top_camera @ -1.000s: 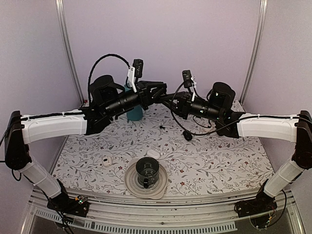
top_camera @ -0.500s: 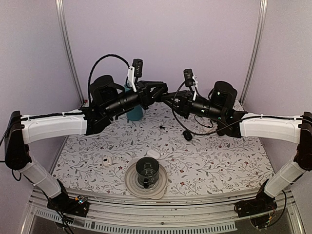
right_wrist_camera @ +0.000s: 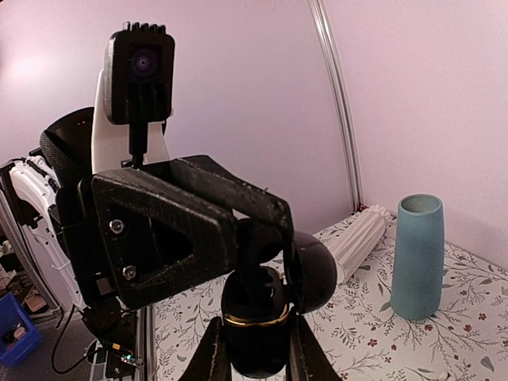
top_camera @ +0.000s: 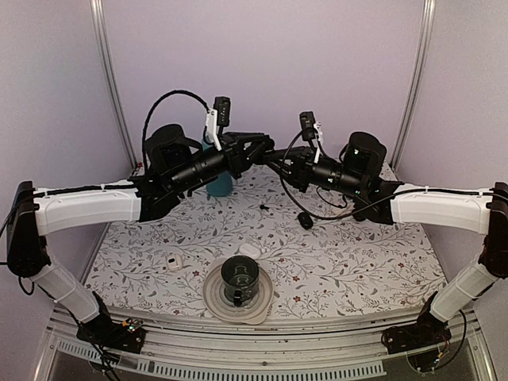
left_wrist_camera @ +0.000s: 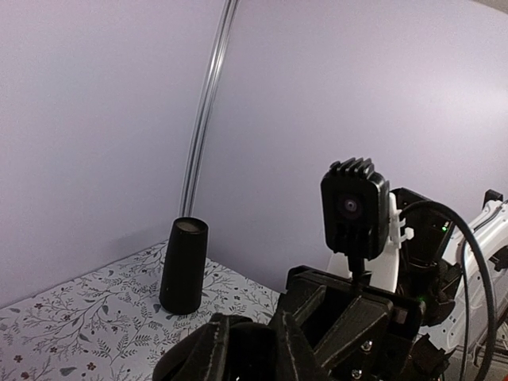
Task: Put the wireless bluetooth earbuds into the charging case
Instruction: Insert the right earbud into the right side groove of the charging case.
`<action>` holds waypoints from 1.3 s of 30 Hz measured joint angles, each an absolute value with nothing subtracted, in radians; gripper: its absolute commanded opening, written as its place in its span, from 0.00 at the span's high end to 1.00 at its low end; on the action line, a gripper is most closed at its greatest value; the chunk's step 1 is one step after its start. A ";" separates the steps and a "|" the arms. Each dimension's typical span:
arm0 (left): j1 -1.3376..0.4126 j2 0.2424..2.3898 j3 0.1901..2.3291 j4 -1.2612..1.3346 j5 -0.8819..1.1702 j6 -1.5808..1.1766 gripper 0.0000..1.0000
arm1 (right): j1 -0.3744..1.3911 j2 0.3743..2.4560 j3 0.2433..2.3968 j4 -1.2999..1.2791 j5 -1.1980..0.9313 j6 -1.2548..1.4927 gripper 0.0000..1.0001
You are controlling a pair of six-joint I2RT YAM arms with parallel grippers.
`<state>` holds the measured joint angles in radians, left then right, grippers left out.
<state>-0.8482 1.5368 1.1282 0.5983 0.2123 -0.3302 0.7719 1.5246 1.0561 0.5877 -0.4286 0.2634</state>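
My right gripper (right_wrist_camera: 255,353) is shut on the black charging case (right_wrist_camera: 255,337). The case has a gold rim, and its lid (right_wrist_camera: 317,274) is hinged open to the right. My left gripper (right_wrist_camera: 263,238) reaches in about level from the left with its tips at the case's mouth. In the left wrist view its fingers (left_wrist_camera: 208,349) stand close together on a small dark piece, which looks like an earbud, mostly hidden. In the top view both grippers meet high over the table's back middle, left (top_camera: 267,152) against right (top_camera: 279,164). Another tiny black earbud (top_camera: 264,206) lies on the table.
A black oval pod (top_camera: 305,221) lies right of centre. A dark cup (top_camera: 240,278) stands on a plate (top_camera: 216,305) at the front. Small white pieces (top_camera: 175,263) (top_camera: 248,249) lie near it. A teal vase (top_camera: 220,184), a black cylinder (left_wrist_camera: 184,266) and a white pleated roll (right_wrist_camera: 357,242) stand at the back.
My right gripper with the case has moved slightly up and right. The left arm has barely moved.
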 measured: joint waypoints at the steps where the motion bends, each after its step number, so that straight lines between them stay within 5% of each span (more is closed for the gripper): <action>1: -0.848 1.537 1.128 0.598 0.211 -0.330 0.82 | 0.772 1.524 1.056 0.588 -0.428 0.263 0.97; 39: -0.871 1.532 1.166 0.512 0.198 -0.328 0.86 | 0.792 1.520 0.947 0.831 -0.303 -0.004 0.97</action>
<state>-0.8707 1.5318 1.1664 0.5121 0.1982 -0.3279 0.7918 1.5200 0.9470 0.8314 -0.3027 -0.0036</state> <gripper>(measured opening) 0.147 0.177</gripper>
